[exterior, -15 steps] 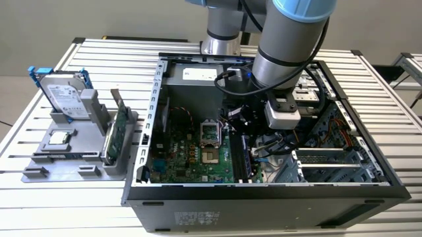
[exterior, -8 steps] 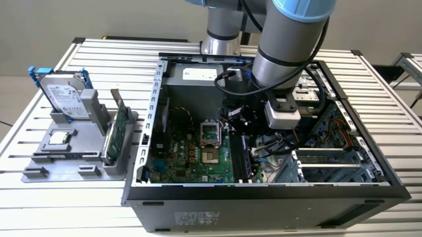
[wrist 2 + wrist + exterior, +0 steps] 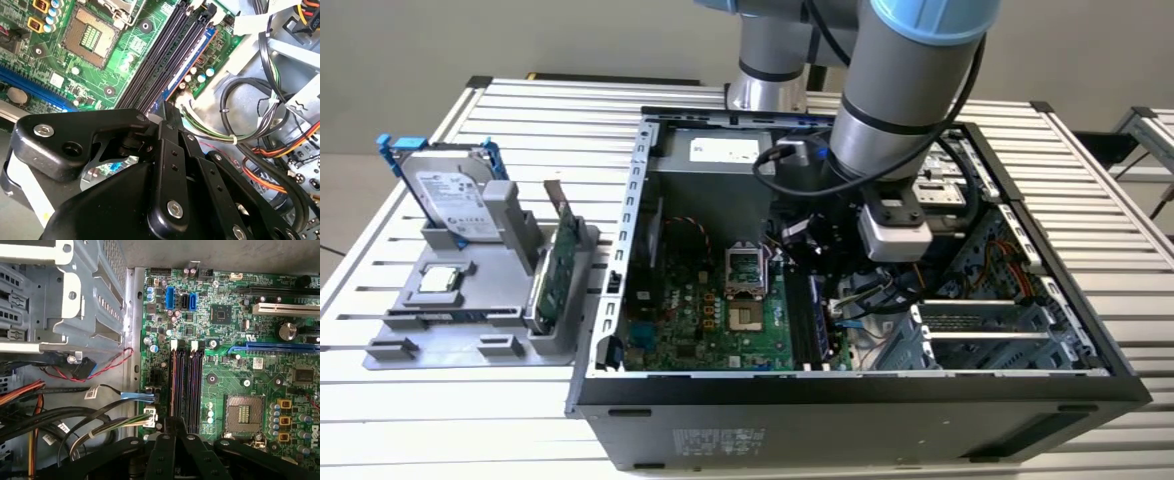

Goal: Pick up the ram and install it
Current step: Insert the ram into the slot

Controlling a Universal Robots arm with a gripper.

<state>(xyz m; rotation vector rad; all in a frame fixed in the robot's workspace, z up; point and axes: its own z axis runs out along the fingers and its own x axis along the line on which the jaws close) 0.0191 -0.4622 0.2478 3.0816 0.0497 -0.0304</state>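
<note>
Exterior view, gripper inside computer case

The arm is built of thick silver-grey metal tubes with rounded light-blue caps at the joints and a dark band ringing the tube. Black cables loop along its lower part in the exterior view, and a pale grey boxy module sits at the wrist. In both wrist views the pincer is matte black, made of flat angular linkage bars fastened with silver hex-socket screws; round bolt holes mark the broad black housing, and a white panel edges its side.
</note>
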